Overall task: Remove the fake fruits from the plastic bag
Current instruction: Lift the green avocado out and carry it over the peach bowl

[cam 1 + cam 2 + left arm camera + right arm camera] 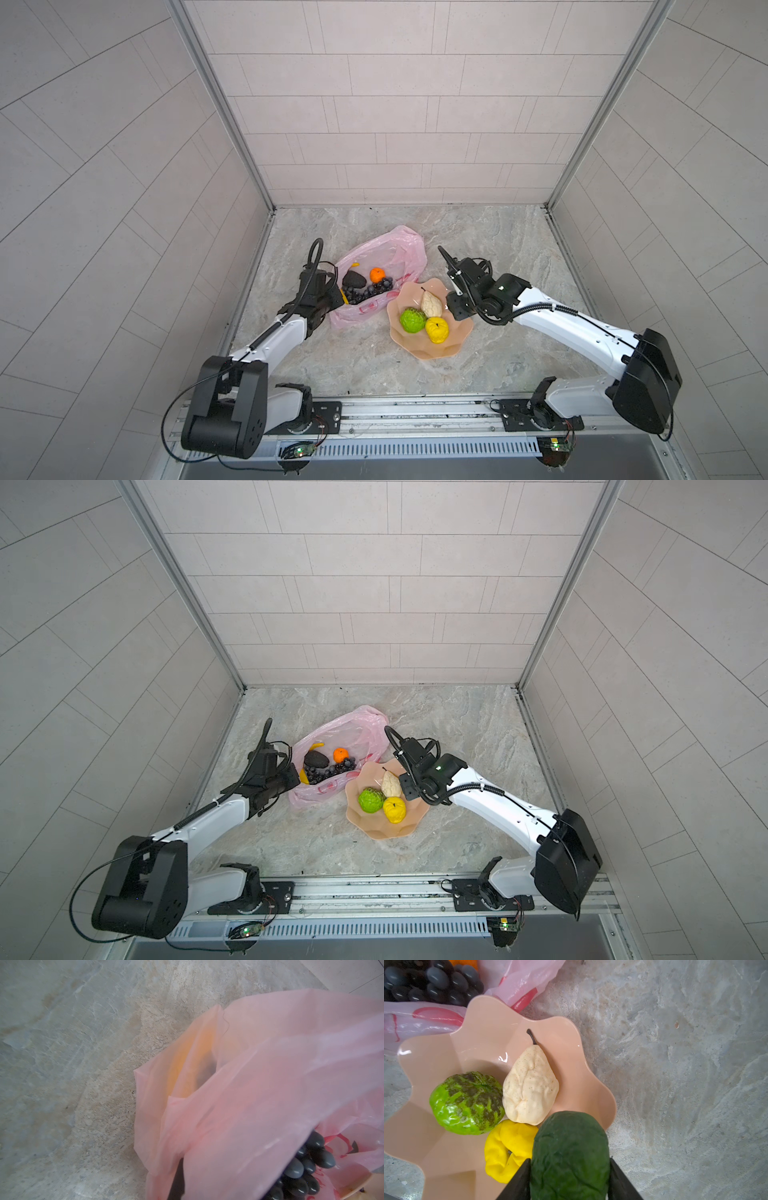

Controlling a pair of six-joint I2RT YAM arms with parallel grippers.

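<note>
Now, dark avocado (570, 1155) snug between part-open right jaws, over bowl (566, 1059) rim; left jaws shut on plastic bag (270, 1084).

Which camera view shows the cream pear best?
The right wrist view: the pear is large and sharp, stem and speckled skin clear, lying in the peach bowl. Both top views show it small. The left wrist view misses it.

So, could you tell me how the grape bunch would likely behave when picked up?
The grape bunch has glossy berries, so probably slippery. Its lumpy shape should resist rolling. Loose plastic bag film beside it may snag.
</note>
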